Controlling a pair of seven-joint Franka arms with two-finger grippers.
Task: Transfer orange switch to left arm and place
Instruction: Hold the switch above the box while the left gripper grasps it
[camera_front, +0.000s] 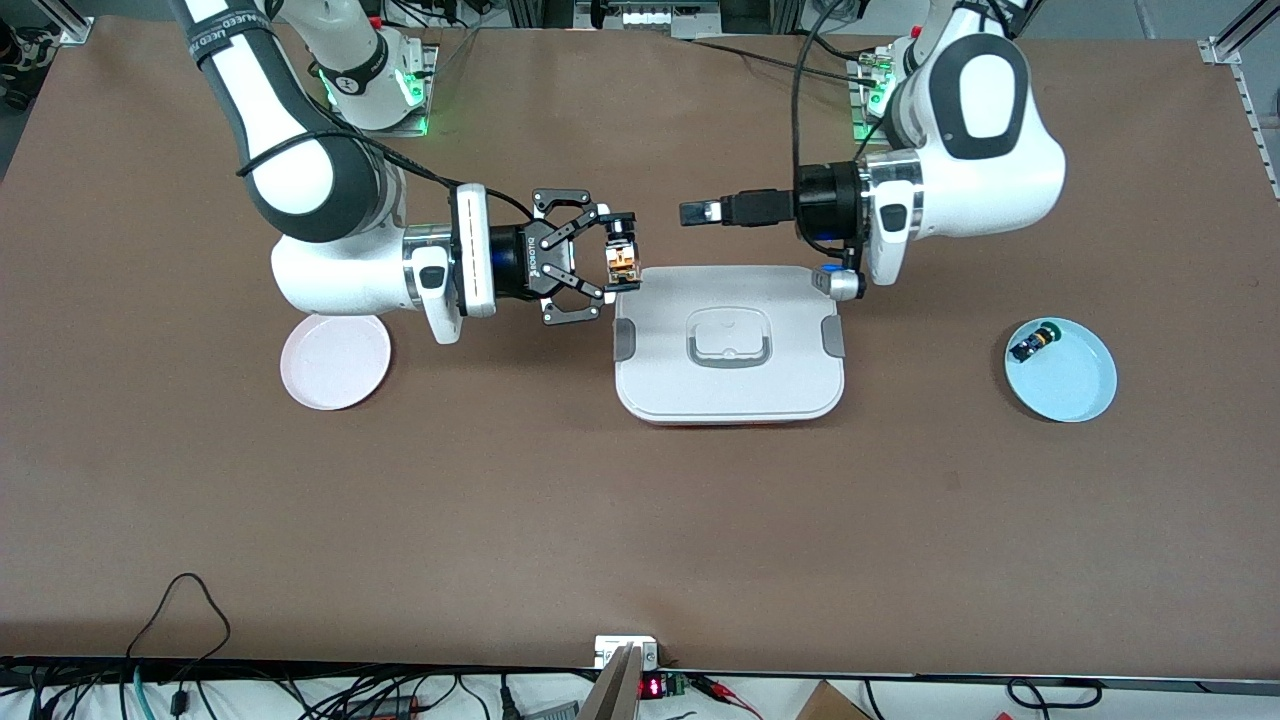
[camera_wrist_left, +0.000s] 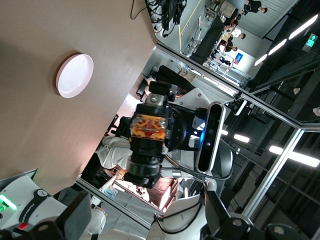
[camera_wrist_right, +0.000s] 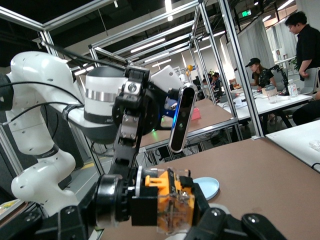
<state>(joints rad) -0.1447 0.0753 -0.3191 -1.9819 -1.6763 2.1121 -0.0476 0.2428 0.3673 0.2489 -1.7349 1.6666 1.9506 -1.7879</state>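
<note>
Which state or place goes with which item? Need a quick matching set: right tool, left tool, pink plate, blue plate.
Column one:
1. right tool
2. left tool
3. pink plate
4. blue plate

Column two:
A. holds a small black switch with blue and green parts
B. shut on the orange switch, over the edge of the white box at the right arm's end
C. bare, at the right arm's end of the table
D. open, holding nothing, over the table just past the box

Pairs: 1-B, 2-D, 3-C, 4-A
</note>
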